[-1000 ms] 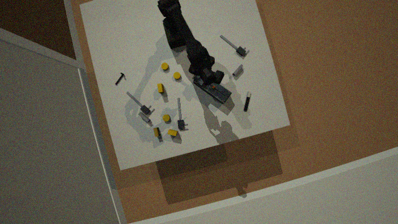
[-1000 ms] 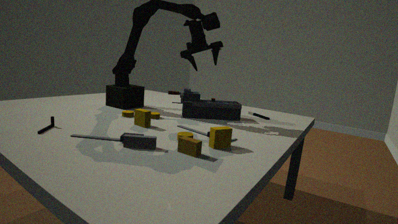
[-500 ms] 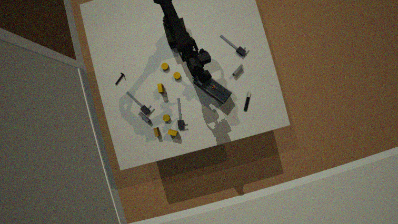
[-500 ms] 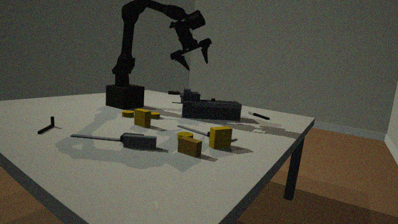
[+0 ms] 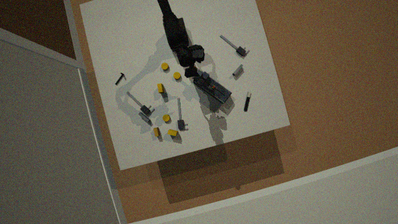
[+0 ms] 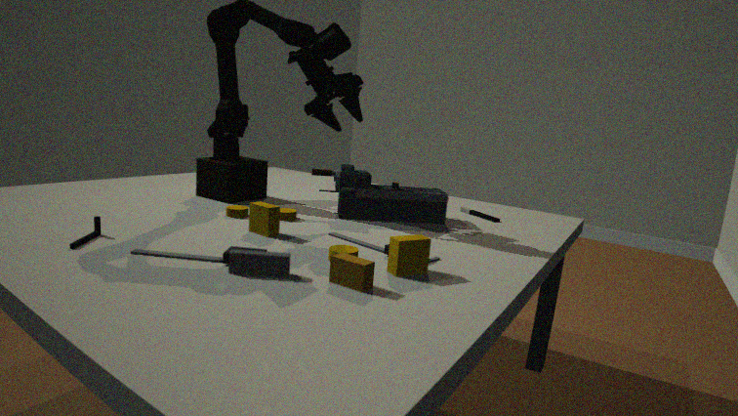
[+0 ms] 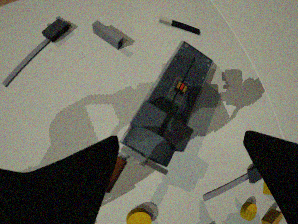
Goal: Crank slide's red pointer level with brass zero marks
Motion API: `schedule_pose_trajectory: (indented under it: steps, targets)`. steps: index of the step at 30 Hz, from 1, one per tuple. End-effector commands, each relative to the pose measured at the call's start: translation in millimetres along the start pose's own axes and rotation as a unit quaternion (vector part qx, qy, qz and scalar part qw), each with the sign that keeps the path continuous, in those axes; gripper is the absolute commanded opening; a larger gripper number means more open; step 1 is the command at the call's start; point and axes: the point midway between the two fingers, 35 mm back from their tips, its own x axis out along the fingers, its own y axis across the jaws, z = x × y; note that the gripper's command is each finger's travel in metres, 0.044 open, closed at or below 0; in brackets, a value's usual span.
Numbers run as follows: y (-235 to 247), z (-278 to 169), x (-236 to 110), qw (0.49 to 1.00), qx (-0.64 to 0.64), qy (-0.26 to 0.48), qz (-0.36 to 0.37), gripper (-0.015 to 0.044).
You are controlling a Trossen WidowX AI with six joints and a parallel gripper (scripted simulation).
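The dark grey machine (image 5: 219,93) (image 6: 392,205) (image 7: 172,80) stands on the table, its long slotted slide body running away from the crank end. The small red pointer (image 5: 213,87) (image 7: 181,87) sits in the slot near the brass marks; whether it is exactly level with them is too small to tell. The brown crank handle (image 6: 322,172) (image 7: 116,175) sticks out at the machine's end nearer the arm's base, partly hidden by a finger in the wrist view. My gripper (image 6: 350,125) (image 7: 183,140) is open and empty, well above the machine and handle, touching neither.
Yellow discs (image 5: 176,75) (image 5: 165,65) and yellow blocks (image 5: 160,88) (image 6: 408,255) stand beside the machine. Several grey long-stemmed tools (image 5: 241,51) (image 5: 181,124), a grey block (image 5: 238,71) (image 7: 107,35), a black-and-white pen (image 5: 247,102) (image 6: 483,215) and a black L-shaped key (image 5: 119,79) lie around.
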Motion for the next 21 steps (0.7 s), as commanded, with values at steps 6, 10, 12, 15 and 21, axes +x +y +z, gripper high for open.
schedule_pose_trajectory:
  steps: [6, 10, 12, 15, 21]
  targets:
    - [21, -15, -6, 0.989, 0.145, -0.032, -0.025, 0.0440]
    - [32, -22, -7, 0.976, 0.209, -0.047, -0.033, 0.0440]
    - [38, -26, -7, 0.968, 0.241, -0.055, -0.036, 0.0440]
    - [46, -32, -7, 0.956, 0.284, -0.067, -0.040, 0.0440]
    - [48, -33, -6, 0.952, 0.294, -0.069, -0.041, 0.0440]
